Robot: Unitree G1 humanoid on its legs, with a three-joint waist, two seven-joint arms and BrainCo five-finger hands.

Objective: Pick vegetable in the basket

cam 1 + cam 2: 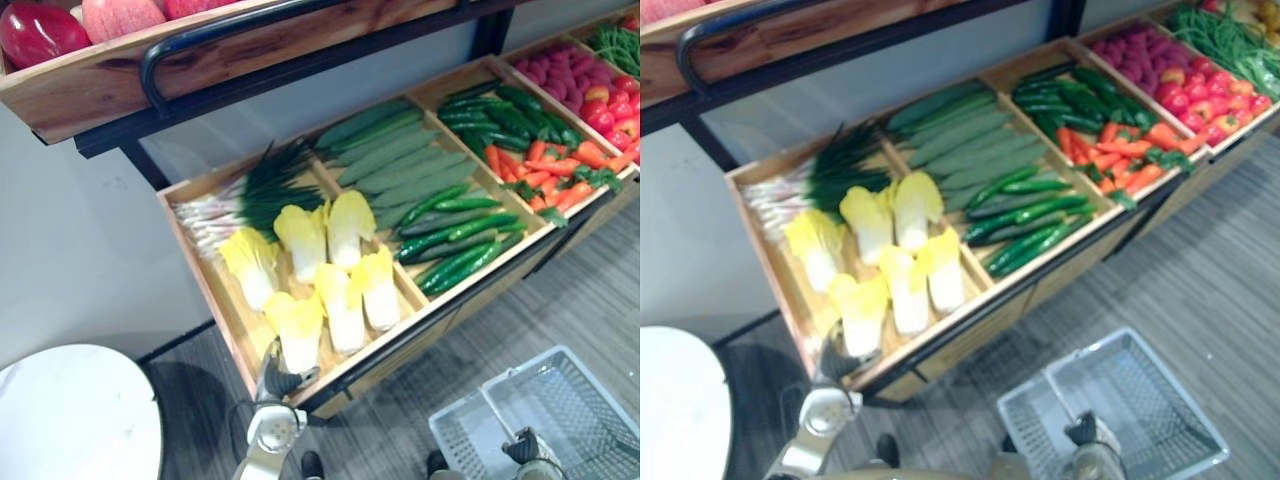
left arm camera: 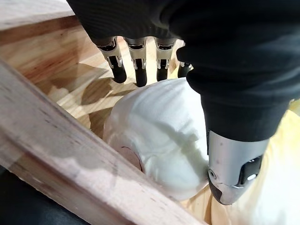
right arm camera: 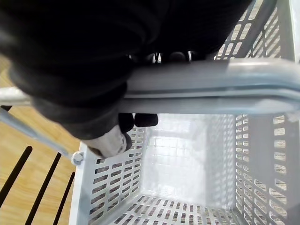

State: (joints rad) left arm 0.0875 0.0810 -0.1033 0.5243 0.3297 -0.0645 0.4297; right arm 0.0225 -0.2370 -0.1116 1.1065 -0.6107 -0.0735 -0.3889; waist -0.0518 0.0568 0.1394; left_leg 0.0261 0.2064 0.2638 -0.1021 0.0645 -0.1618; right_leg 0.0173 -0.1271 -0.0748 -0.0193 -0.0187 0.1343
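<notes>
Wrist views revealed left robot hand open over pale yellow-leafed cabbage, right robot hand gripping grey plastic basket by its handle.

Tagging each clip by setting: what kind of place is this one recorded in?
Probably a grocery shop's produce section, or a mock-up of one: wooden display crates hold sorted napa cabbages, cucumbers and carrots, and the right hand carries a grey shopping basket.

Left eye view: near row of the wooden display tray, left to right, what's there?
Napa cabbages → green cucumbers → carrots → red round fruit.
</notes>
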